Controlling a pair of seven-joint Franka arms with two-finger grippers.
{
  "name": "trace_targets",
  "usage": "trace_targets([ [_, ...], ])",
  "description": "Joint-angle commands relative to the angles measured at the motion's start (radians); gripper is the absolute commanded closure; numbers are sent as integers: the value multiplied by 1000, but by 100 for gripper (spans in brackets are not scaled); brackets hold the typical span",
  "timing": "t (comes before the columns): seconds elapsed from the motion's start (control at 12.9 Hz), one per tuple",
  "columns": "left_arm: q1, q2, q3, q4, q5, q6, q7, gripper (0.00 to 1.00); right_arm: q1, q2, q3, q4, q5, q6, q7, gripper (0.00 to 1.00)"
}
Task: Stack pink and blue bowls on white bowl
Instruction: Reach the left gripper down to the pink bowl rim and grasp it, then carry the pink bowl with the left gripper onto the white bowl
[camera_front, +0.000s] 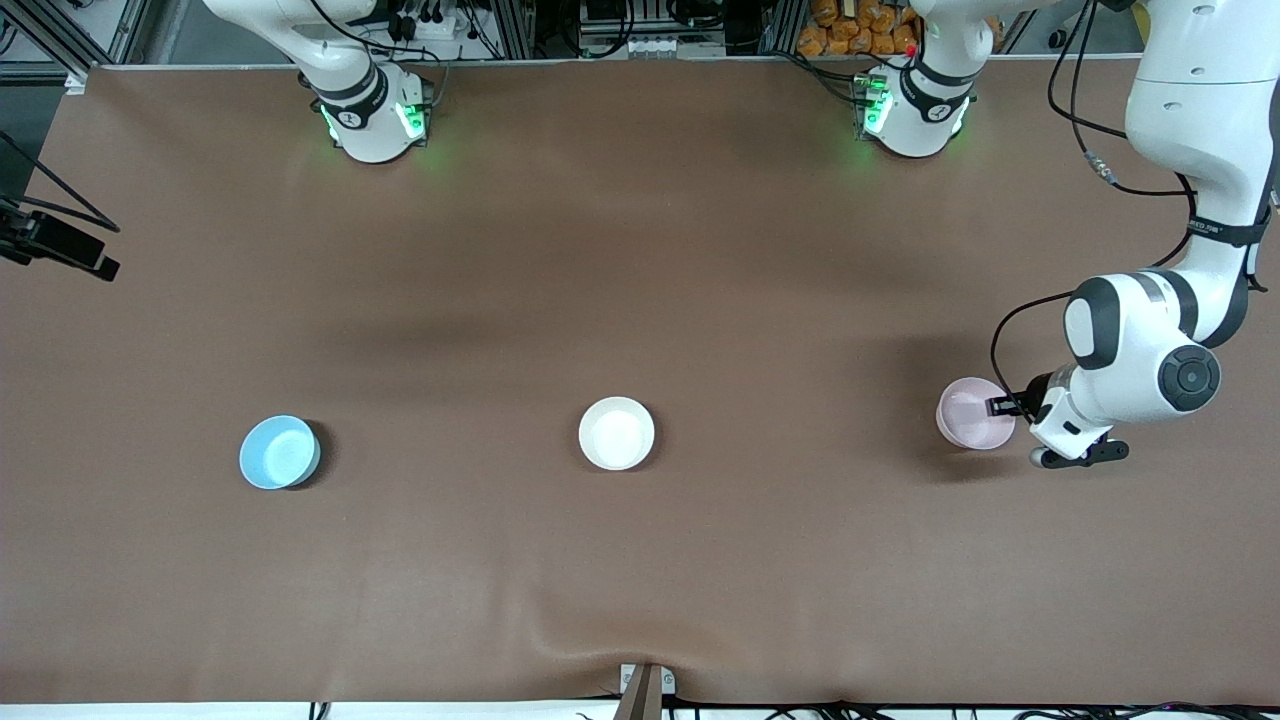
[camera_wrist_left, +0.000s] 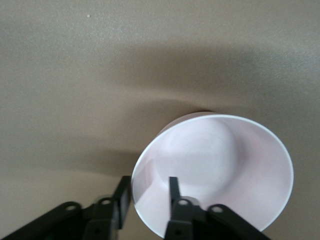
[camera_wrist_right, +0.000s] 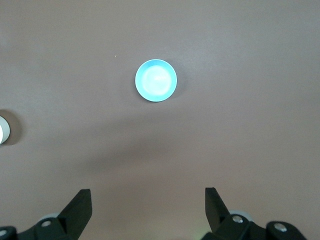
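The pale pink bowl (camera_front: 972, 412) sits on the table at the left arm's end. My left gripper (camera_front: 1003, 408) is down at its rim, one finger inside the pink bowl (camera_wrist_left: 220, 165) and one outside. The jaws of the left gripper (camera_wrist_left: 148, 186) stand partly closed, with a gap still showing between the inner finger and the wall. The white bowl (camera_front: 616, 433) stands mid-table, and the light blue bowl (camera_front: 279, 452) sits toward the right arm's end. My right gripper (camera_wrist_right: 147, 200) hangs open and empty high over the table, with the blue bowl (camera_wrist_right: 156, 80) below it.
A brown mat (camera_front: 640, 580) covers the table. The two arm bases (camera_front: 375, 115) (camera_front: 915, 110) stand along its edge farthest from the front camera. My black right gripper (camera_front: 55, 245) juts in at the right arm's end. The white bowl's edge (camera_wrist_right: 2, 127) shows in the right wrist view.
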Motion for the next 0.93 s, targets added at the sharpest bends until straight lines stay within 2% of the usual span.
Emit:
trace_targets([
  [0.0,3,-8,-2,-12,-13,11,23,100,16,3,-9,14,-11,-6,17,0],
  [0.23,-5,-21,-7,-6,-13,11,25,100,16,3,-9,14,-11,-6,17,0],
  [0.46,-5,-82,-120,19,-13,-6,11,100,16,3,-9,14,-11,-8,17,0],
  [0.7,-28,-56,-263,112,-8,-38,2,100,16,3,-9,16,-11,-8,17,0],
  [0.85,-120,-16,-269,202,-2,-40,-88,100,15,3,-9,14,-11,-8,17,0],
])
